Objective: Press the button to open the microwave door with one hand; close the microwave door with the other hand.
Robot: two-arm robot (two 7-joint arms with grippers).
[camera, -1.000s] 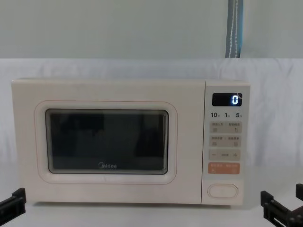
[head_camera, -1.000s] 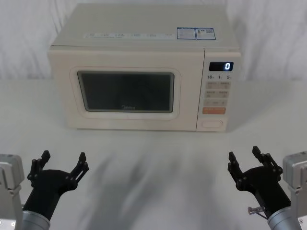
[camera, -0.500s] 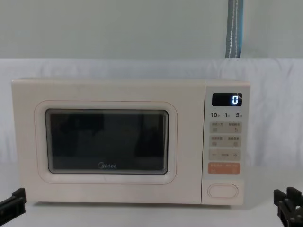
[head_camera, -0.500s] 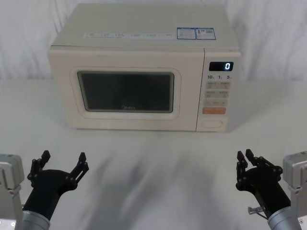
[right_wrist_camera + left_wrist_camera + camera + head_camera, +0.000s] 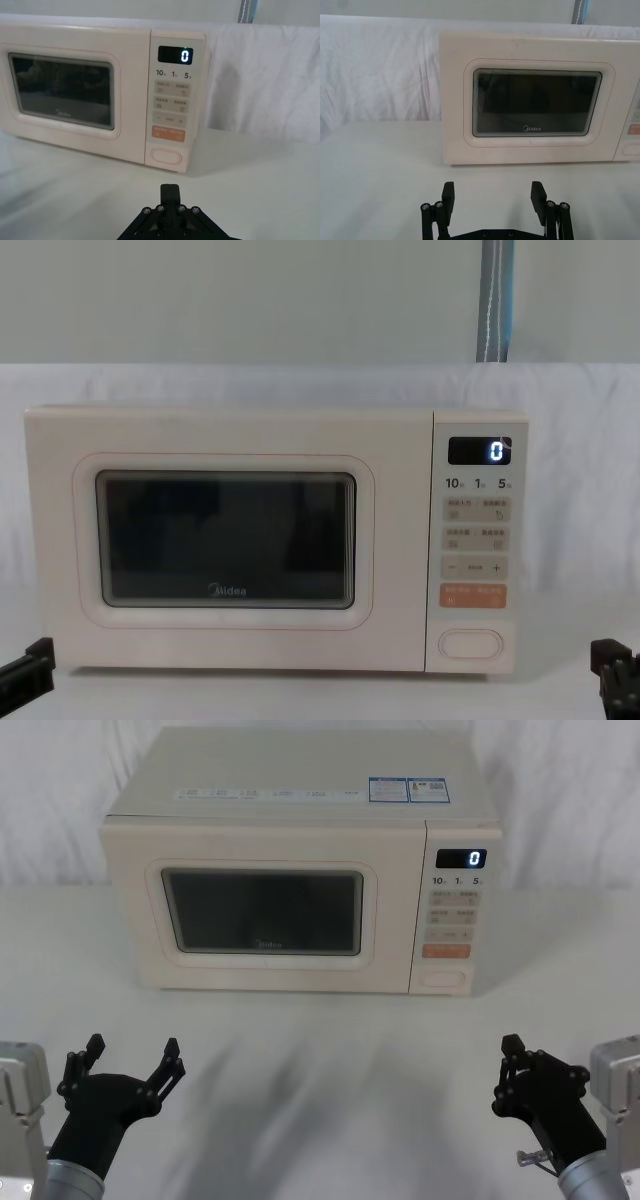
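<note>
The microwave [image 5: 300, 870] sat at the back of the table [image 5: 320, 1050], its microwave door [image 5: 265, 910] flush shut. I held the right gripper [image 5: 510, 1045] near the front edge, fingers pinched together into one blunt tip, well short of the button [image 5: 445, 978]. The left gripper [image 5: 130, 1050] waited with fingers spread. Best approach, I judged: drive the tip squarely onto the oval's centre, clear of the orange key [image 5: 446, 951].

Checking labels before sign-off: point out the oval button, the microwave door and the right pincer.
Button [image 5: 471, 643], chest view, middle of the oval key.
Microwave door [image 5: 80, 540], chest view, cream frame left of the window.
Right pincer [image 5: 511, 1045], head view, tips of its closed fingers.
</note>
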